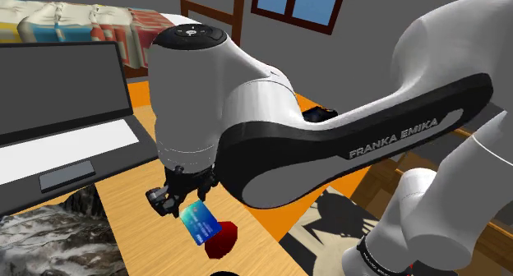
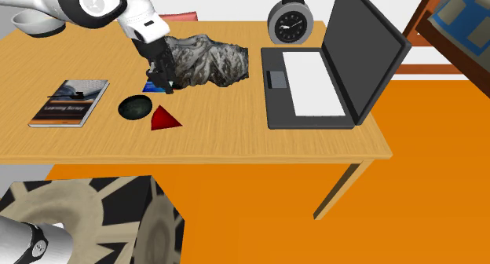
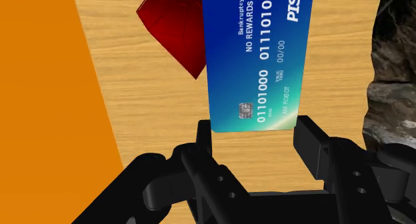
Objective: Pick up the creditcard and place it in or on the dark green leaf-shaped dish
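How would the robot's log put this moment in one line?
stage: grasped, not yet placed | gripper: shut on blue credit card | dark green dish: no card | beside dish: red faceted object

Far end of creditcard (image 3: 257,56) beyond wrist view's edge.

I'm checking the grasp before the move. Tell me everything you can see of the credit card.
The credit card is a thin flat rectangle, blue fading to teal at the end in the gripper. It bears a chip, white digits, "NO REWARDS" and "PISA". The black fingers clasp its long edges near one short end. The rest sticks out, tilted, over the wooden table, apparently lifted clear of it, near a dark red object.
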Controlling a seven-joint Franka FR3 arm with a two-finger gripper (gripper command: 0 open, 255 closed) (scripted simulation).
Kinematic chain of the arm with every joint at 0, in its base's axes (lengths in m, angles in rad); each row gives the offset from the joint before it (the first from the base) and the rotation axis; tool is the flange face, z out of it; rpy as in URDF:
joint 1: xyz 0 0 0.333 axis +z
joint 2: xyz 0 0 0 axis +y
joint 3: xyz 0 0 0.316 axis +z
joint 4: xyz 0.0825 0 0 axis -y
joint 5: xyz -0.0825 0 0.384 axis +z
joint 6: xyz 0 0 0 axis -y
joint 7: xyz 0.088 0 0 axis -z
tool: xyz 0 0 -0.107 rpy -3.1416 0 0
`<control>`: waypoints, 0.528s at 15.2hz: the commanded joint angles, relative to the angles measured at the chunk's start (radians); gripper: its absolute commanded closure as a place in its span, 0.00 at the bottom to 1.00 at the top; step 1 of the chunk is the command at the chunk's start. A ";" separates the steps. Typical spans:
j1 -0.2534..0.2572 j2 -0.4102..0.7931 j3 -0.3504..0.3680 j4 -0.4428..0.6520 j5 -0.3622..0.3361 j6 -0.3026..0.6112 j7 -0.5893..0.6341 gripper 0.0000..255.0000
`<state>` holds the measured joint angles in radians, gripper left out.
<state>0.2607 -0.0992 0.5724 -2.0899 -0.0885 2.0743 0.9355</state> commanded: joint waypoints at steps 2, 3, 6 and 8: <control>0.033 -0.066 0.027 -0.057 0.041 -0.004 0.039 1.00; 0.044 -0.086 0.036 -0.072 0.054 -0.007 0.052 1.00; 0.080 -0.142 0.063 -0.110 0.092 -0.019 0.093 1.00; 0.105 -0.175 0.083 -0.129 0.116 -0.029 0.124 1.00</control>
<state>0.3558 -0.2574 0.6491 -2.2036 0.0156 2.0443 1.0483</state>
